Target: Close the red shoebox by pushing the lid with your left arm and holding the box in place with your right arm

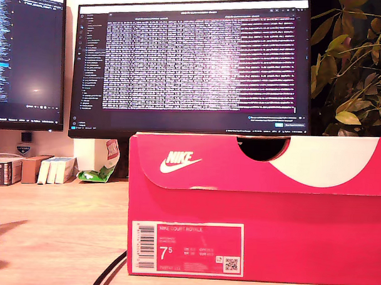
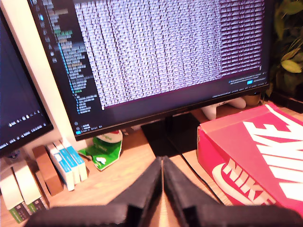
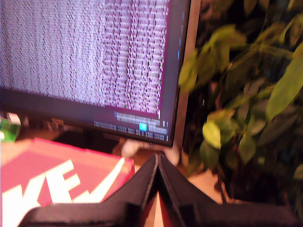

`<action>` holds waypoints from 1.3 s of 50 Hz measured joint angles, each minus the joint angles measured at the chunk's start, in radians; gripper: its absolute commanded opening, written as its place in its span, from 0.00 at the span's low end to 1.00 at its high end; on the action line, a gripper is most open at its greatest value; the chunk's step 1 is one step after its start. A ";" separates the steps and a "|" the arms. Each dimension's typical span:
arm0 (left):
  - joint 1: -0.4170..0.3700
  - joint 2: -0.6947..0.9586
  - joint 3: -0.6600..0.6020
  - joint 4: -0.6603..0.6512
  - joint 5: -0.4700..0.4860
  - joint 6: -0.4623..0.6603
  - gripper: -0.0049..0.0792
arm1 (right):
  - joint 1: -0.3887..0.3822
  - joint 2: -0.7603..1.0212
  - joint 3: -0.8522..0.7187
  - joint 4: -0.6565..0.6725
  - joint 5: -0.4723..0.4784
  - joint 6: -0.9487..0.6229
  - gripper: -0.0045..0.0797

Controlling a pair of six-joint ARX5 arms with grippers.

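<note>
The red Nike shoebox [image 1: 263, 207] fills the exterior view's right half, its lid [image 1: 240, 163] lying flat down on the box. Neither gripper shows in the exterior view. In the first wrist view my first gripper [image 2: 162, 163] is shut with nothing in it, hovering over the wooden desk beside the shoebox [image 2: 251, 156] and apart from it. In the second wrist view my second gripper [image 3: 157, 158] is shut and empty, above and just past a far corner of the shoebox lid [image 3: 61, 179], towards the plant.
Two monitors [image 1: 193, 61] stand behind the box, with a black stand base [image 2: 168, 132]. A leafy plant [image 1: 356, 67] is at the exterior view's right. Small boxes [image 1: 33, 168], a green packet [image 1: 99, 172] and a black cable [image 1: 111, 271] lie on the desk [image 1: 56, 231].
</note>
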 measured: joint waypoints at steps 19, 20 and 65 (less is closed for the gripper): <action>0.029 -0.167 -0.048 0.069 -0.055 -0.082 0.04 | -0.005 -0.223 -0.154 0.031 0.000 0.037 0.04; 0.029 -0.172 -0.048 0.069 -0.055 -0.082 0.04 | -0.005 -0.231 -0.160 0.037 0.000 0.041 0.04; 0.028 -0.224 -0.322 0.346 -0.134 -0.135 0.04 | -0.005 -0.496 -0.341 0.097 0.080 0.007 0.04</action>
